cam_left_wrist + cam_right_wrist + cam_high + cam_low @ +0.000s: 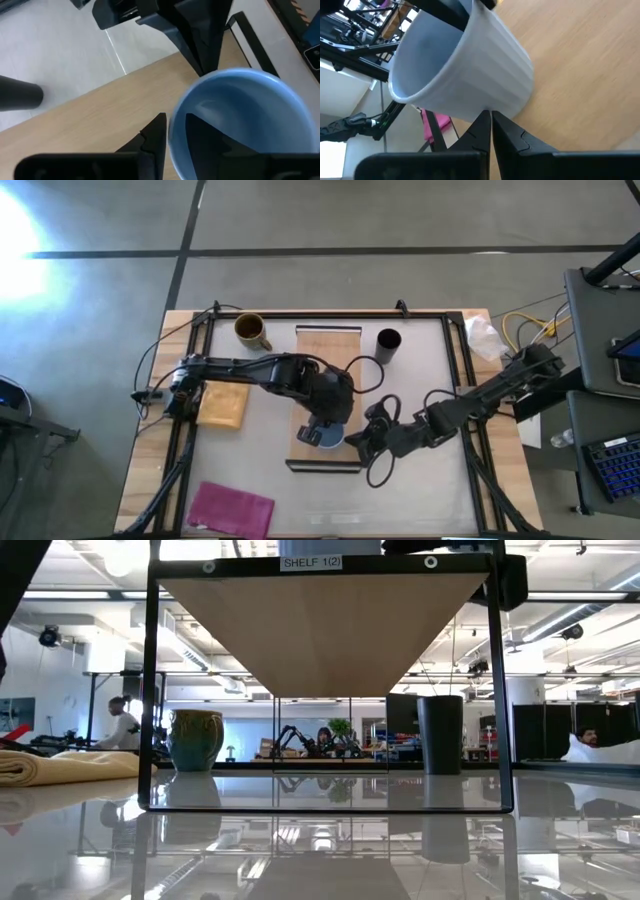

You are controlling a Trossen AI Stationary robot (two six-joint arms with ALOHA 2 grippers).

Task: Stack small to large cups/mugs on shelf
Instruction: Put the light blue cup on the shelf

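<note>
- My left gripper (pixel 330 432) is over the near end of the shelf (pixel 313 358), its fingers clamped on the rim of the small light-blue cup (pixel 331 438): in my left wrist view one finger (pixel 155 140) sits outside the wall and the other goes down inside the cup (pixel 245 125).
- The cup is pale blue, smooth inside, with a rounded rim and faint upright ribs on its outer wall (pixel 470 65). Against the board's grain it looks tilted. I cannot tell whether its base touches the wood.
- My right gripper (pixel 362 438) is just beside the cup on its right side, at the shelf's edge. In my right wrist view its two fingertips (pixel 490 127) stand nearly together with only a thin slit between them, holding nothing, right at the cup's lower wall.
- The shelf is a long light-wood board with clear grain in a dark frame, running away from me down the middle of the table (pixel 420 490). In the low view it is seen from below (pixel 320 630), labelled "SHELF 1(2)".
- Farther off, the mustard-brown mug (pixel 252 331) stands on the table left of the shelf's far end, dark inside, handle showing.
- The taller black cup (pixel 388 344) stands upright to the right of that far end.
</note>
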